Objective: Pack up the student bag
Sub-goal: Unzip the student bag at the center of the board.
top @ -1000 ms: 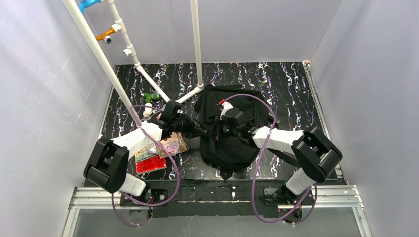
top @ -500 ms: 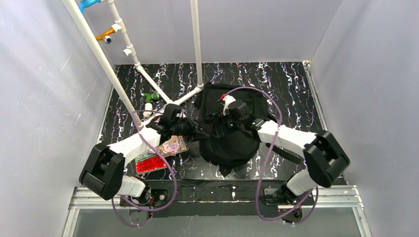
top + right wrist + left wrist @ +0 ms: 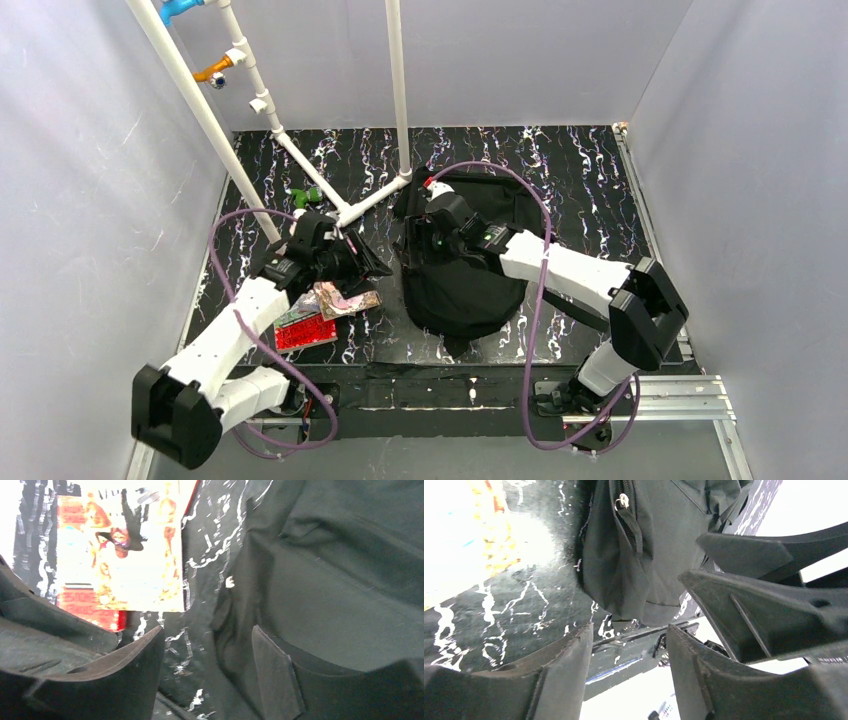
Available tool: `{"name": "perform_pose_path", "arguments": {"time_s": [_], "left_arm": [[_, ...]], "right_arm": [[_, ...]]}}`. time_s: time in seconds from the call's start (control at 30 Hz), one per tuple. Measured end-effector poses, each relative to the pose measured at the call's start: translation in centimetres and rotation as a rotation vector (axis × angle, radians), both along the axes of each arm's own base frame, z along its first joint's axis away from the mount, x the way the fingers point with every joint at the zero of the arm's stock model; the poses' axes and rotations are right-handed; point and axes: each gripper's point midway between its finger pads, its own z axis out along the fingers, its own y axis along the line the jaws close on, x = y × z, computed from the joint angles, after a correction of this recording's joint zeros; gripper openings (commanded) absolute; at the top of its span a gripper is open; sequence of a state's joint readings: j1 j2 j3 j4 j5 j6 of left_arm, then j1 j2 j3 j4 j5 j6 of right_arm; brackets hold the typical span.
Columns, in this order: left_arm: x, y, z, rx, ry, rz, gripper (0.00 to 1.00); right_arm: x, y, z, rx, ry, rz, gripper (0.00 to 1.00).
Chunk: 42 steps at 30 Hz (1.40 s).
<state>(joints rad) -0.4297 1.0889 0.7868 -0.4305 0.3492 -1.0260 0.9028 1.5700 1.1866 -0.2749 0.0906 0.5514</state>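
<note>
The student bag (image 3: 470, 285), a large black backpack, lies slumped at the middle of the table. My right gripper (image 3: 415, 243) hovers at its left upper edge. In the right wrist view its jaws (image 3: 209, 630) stand open, with a fold of the bag (image 3: 340, 580) and some tabletop between them, nothing pinched. My left gripper (image 3: 368, 262) is left of the bag and apart from it. Its jaws (image 3: 629, 629) are open and empty, facing the bag (image 3: 634, 555) and its zipper pull (image 3: 622, 501).
A colourful book (image 3: 345, 298) lies under my left gripper, with a red book (image 3: 305, 332) and a green one beside it. White pipes (image 3: 340, 205) cross the back left, a green toy (image 3: 305, 195) by them. Grey walls close in the table.
Both grippers have let go of the bag fabric. The left arm pulled back to the left, away from the bag. The right gripper moved left and back along the bag's edge.
</note>
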Motion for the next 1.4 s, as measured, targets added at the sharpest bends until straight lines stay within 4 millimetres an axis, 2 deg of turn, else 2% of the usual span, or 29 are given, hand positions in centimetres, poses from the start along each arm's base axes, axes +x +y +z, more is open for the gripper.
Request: {"name": "perform_pose_path", "arguments": {"time_s": [0.13,0.27,0.5,0.53,0.73,0.83,0.93,0.97,1.0,1.03,1.07,1.13,1.23,1.3,1.4], "left_arm": [[-1.0,1.9,1.5,0.065,-0.085,-0.002,0.62],[-1.6,2.7,1.3,0.106,-0.098,-0.018,0.67],[-1.8,3.0,0.5,0.135,-0.077,-0.04,0.7],[-1.8,3.0,0.5,0.136,-0.078,-0.042,0.7],[-1.6,2.8,0.0,0.132,-0.061,-0.053,0.71],[-1.3,2.2,-0.8,0.107,-0.027,-0.06,0.72],[1.2,0.3,-2.2,-0.045,0.077,-0.007,0.74],[3.3,-1.1,-3.1,-0.118,0.118,0.014,0.77],[4.5,-2.0,-5.1,-0.153,0.194,0.043,0.8],[5.2,-2.5,-6.1,-0.175,0.237,0.067,0.81],[6.9,-3.2,-7.3,-0.19,0.274,0.098,0.81],[9.2,-4.0,-7.6,-0.207,0.266,0.109,0.79],[10.6,-4.7,-7.8,-0.214,0.261,0.107,0.66],[11.7,-5.3,-8.3,-0.215,0.256,0.101,0.52],[12.0,-5.7,-9.3,-0.207,0.268,0.094,0.27]], "right_arm": [[-1.3,1.8,-0.2,0.079,0.1,-0.048,0.57],[-1.7,2.7,-2.2,0.075,0.161,-0.082,0.45],[-0.3,2.5,-6.5,-0.046,0.147,-0.107,0.44],[-0.3,2.5,-6.9,-0.061,0.143,-0.106,0.42],[0.0,1.6,-8.4,-0.131,0.088,-0.106,0.01],[0.2,1.4,-8.8,-0.143,0.072,-0.11,0.01],[-0.4,1.0,-8.0,-0.103,0.036,-0.068,0.01],[-0.9,0.7,-7.3,-0.076,0.021,-0.046,0.01],[-1.5,0.5,-5.8,-0.03,-0.005,-0.015,0.01],[-1.5,0.8,-4.8,0.003,-0.031,0.006,0.02],[-1.6,1.0,-4.2,0.02,-0.046,0.031,0.05],[-1.8,1.1,-3.9,0.041,-0.064,0.071,0.01],[-2.0,1.0,-4.0,0.05,-0.063,0.084,0.01],[-2.3,0.9,-4.1,0.055,-0.059,0.095,0.01],[-2.6,0.8,-3.9,0.061,-0.061,0.113,0.01]]}}
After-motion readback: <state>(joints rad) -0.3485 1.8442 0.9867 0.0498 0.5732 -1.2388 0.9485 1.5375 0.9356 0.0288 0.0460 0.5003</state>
